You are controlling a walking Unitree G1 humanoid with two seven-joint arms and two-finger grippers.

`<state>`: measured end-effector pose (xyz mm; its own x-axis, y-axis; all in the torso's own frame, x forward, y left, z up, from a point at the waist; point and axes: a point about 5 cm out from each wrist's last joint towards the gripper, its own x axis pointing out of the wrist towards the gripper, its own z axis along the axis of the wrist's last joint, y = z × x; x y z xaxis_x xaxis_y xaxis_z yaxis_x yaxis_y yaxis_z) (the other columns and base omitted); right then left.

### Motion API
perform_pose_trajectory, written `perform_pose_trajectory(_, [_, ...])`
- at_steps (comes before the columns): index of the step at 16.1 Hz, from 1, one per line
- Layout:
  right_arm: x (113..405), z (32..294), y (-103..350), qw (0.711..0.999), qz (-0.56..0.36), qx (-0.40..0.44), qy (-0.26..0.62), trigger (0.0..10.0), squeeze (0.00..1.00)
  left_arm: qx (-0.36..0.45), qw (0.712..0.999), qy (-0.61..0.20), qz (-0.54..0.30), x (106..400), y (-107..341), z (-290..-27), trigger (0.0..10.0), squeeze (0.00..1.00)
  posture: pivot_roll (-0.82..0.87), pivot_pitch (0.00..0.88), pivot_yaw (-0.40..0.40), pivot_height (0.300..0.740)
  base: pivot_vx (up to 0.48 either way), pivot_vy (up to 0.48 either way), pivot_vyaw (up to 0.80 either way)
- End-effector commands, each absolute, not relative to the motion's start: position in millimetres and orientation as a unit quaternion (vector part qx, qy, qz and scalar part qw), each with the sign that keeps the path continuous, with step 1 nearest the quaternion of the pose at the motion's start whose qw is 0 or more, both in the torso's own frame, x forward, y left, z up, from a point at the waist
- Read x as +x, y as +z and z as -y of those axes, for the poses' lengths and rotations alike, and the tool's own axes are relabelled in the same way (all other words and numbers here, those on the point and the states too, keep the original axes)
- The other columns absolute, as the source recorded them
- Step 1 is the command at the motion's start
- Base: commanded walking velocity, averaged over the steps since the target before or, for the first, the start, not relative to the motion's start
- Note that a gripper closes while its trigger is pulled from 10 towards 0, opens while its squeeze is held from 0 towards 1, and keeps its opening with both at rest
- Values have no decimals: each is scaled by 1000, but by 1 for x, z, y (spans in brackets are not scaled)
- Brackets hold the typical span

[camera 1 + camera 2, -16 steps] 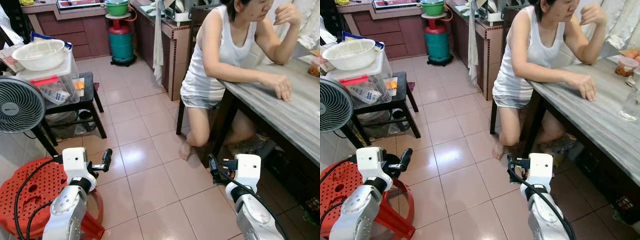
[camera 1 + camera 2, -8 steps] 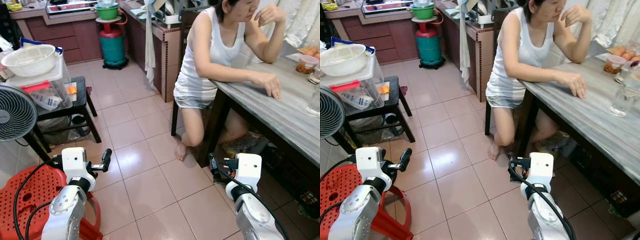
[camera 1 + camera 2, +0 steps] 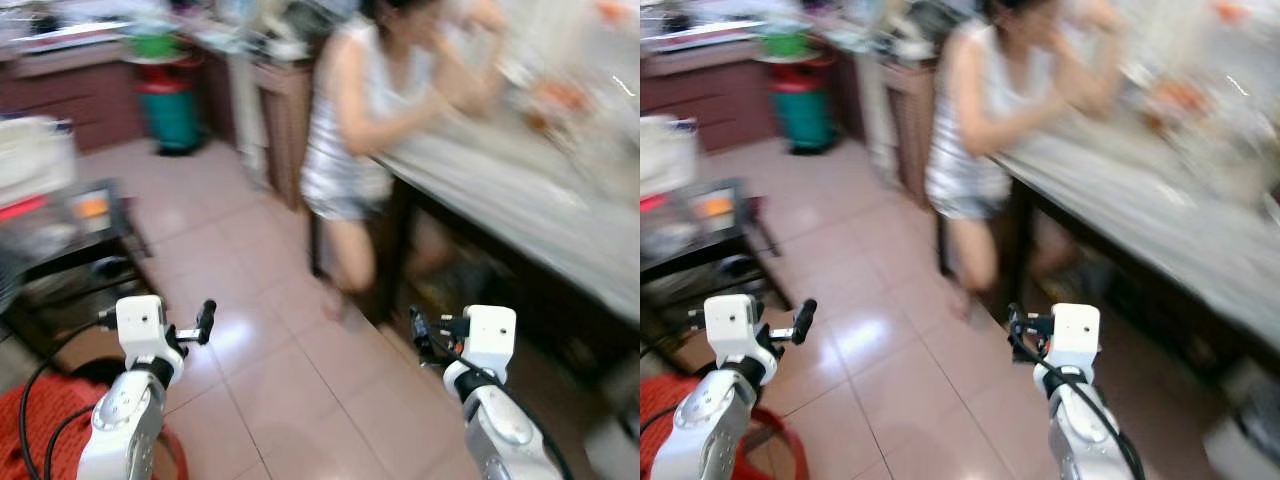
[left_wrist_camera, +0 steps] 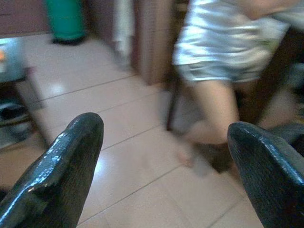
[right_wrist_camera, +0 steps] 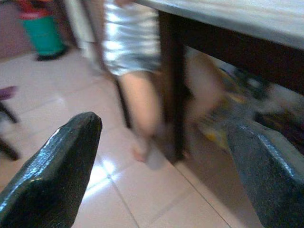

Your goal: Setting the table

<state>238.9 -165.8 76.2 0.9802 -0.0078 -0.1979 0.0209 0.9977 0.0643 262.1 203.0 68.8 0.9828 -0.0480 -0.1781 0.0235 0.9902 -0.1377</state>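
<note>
Two grippers are raised ahead of us at low height over the tiled floor (image 3: 270,390): the left gripper (image 4: 164,166) and the right gripper (image 5: 164,166). In both wrist views we see the two black fingers spread wide apart, with nothing between them and nothing touched. We count one person (image 3: 350,130) seated at one long grey table (image 3: 520,200), one forearm resting on its top. Several items stand on the table's far part, but blur prevents us from counting or identifying them. One green gas cylinder (image 3: 165,100) stands by the back cabinets, one red stool (image 3: 40,430) sits beneath our left arm, and one dark low stand (image 3: 70,250) is further left. Compared with half a second ago, the whole view has swung and is now blurred, so the camera moved; both grippers keep the same wide opening.
</note>
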Motion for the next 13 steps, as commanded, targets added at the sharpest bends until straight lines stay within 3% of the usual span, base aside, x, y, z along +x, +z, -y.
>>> perform_pose_trajectory(1, [242, 165, 80, 995, -92, 33, -6, 10000, 0, -65, 993, -19, -92, 260, 68, -205, 10000, 0, -150, 0, 75, 740, 0, 0, -775])
perform_pose_trajectory(13, [241, 165, 79, 995, -93, 35, -7, 10000, 0, -63, 993, -20, -96, 258, 67, -207, 10000, 0, -149, 0, 79, 740, 0, 0, -775])
